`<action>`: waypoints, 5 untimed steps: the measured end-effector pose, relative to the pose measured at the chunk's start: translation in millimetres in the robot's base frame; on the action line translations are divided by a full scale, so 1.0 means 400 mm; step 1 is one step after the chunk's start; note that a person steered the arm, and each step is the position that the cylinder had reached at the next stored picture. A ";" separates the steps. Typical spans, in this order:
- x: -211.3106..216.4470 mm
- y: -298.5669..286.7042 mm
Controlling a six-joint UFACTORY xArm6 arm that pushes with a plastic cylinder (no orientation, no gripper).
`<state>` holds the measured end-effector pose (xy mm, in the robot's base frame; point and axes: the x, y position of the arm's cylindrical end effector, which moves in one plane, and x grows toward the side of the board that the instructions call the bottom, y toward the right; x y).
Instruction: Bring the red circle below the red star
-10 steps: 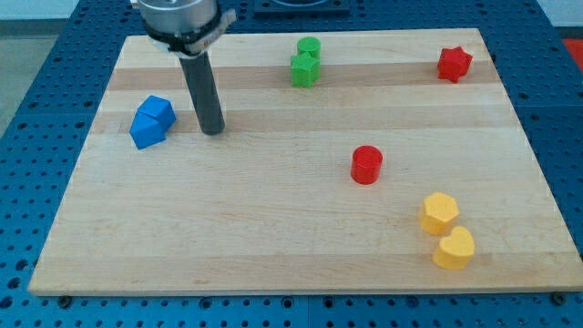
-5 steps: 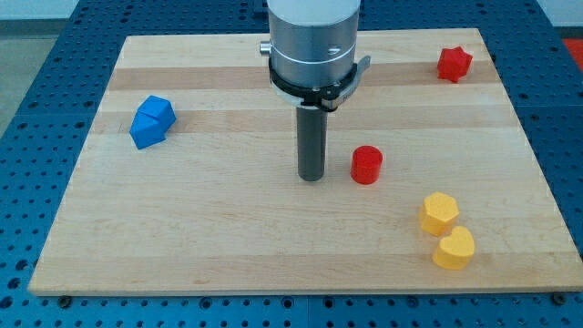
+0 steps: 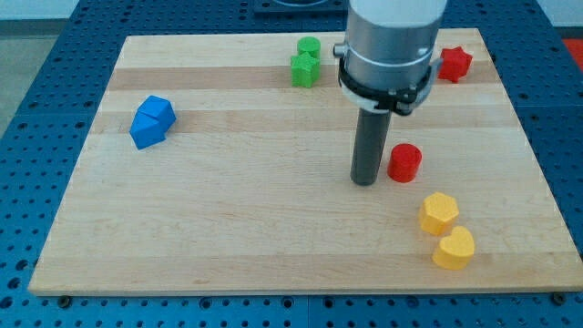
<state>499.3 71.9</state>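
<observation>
The red circle (image 3: pixel 404 163) is a short red cylinder right of the board's middle. The red star (image 3: pixel 455 63) sits near the top right corner, partly behind the arm's body. My tip (image 3: pixel 365 180) rests on the board just left of the red circle, touching or almost touching its left side. The red circle lies below and to the left of the red star.
Two green blocks (image 3: pixel 305 62) sit together at the top centre. Two blue blocks (image 3: pixel 150 121) sit together at the left. A yellow hexagon (image 3: pixel 439 212) and a yellow heart (image 3: pixel 454 248) lie just below the red circle. The wooden board (image 3: pixel 228 237) ends near the star.
My tip moved from the left side of the board rightwards to the red circle and pushed it about 40 pixels to the right. The other blocks have not moved.
</observation>
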 end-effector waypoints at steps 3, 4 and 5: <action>-0.275 0.168; -0.278 0.168; -0.235 0.148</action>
<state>405.3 131.3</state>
